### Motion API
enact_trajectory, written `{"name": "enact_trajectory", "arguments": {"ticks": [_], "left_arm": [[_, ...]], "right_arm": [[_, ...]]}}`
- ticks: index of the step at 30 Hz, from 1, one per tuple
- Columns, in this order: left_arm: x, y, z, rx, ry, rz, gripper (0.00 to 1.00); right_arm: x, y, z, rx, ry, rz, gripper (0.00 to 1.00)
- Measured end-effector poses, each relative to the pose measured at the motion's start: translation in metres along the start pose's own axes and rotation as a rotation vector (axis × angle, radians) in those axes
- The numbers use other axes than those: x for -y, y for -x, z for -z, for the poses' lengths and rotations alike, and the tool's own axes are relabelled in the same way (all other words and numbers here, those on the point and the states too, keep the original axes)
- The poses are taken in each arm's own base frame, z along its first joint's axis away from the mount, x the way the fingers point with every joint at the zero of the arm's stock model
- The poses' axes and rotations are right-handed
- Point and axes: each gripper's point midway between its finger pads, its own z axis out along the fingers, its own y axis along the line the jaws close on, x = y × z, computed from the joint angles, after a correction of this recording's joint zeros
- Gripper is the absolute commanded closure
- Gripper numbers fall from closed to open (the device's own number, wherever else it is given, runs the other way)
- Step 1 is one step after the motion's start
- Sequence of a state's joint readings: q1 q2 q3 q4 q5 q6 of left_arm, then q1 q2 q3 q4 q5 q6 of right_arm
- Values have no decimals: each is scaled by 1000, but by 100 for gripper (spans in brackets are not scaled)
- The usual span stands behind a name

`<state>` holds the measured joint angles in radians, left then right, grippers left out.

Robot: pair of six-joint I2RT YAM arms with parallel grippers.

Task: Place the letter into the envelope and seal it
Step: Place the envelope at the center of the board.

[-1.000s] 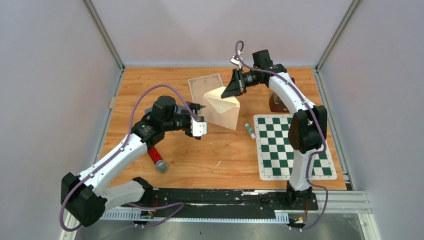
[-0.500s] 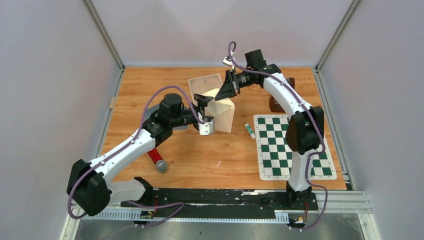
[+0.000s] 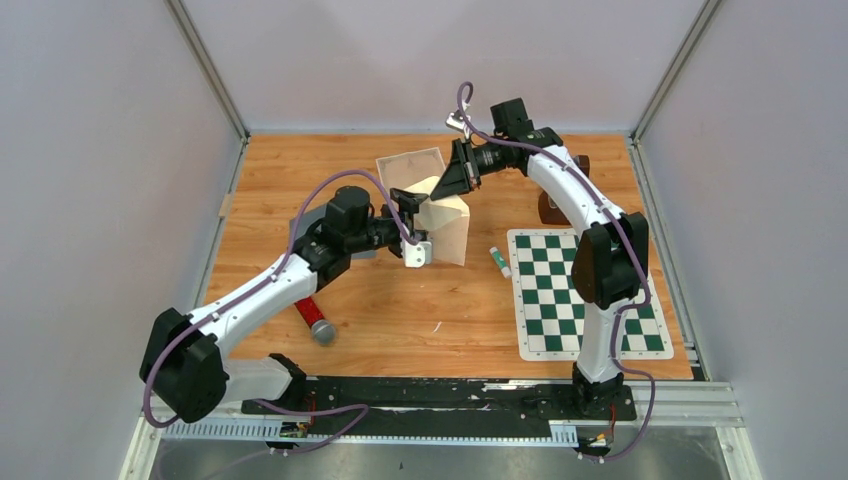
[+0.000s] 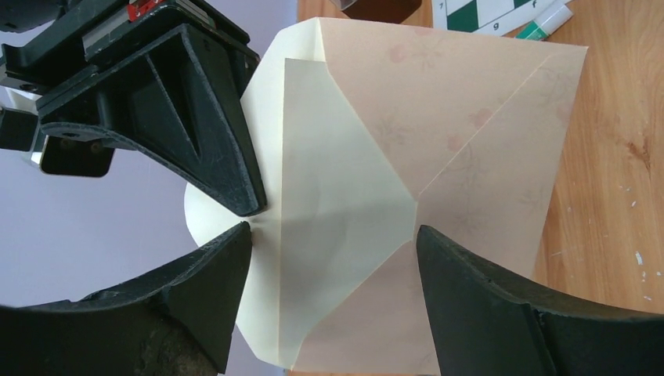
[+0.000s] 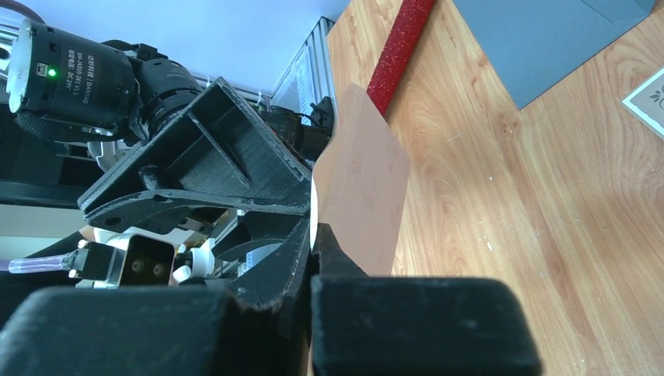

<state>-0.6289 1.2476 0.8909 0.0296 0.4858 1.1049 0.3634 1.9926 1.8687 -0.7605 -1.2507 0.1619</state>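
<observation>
Your right gripper pinched the envelope by its pale flap, while your left gripper stood spread, the envelope between its jaws.

Right pincer clamped on envelope edge, red glitter tube and grey sheet on wooden table

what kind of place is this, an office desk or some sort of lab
Most likely a robotics lab test cell: a wooden table boxed in by plain grey panels, two arms bolted to a rail, and props like a chessboard mat and an envelope.
</observation>
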Motion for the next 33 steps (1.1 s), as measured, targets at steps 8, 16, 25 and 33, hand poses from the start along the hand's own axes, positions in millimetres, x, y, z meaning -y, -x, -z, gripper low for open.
{"name": "enact_trajectory", "arguments": {"ticks": [8,16,25,33], "left_arm": [[7,-6,-4,-12,-23,12,21],[11,1,-9,9,-34,1,21],[13,2,-18,18,-52,3,21],[15,1,-18,15,-61,11,16]], "right_arm": [[-2,4,1,10,5,4,100],[-2,5,2,12,7,-10,100],[-1,5,2,14,-3,-7,100],[2,6,2,16,-13,0,100]]}}
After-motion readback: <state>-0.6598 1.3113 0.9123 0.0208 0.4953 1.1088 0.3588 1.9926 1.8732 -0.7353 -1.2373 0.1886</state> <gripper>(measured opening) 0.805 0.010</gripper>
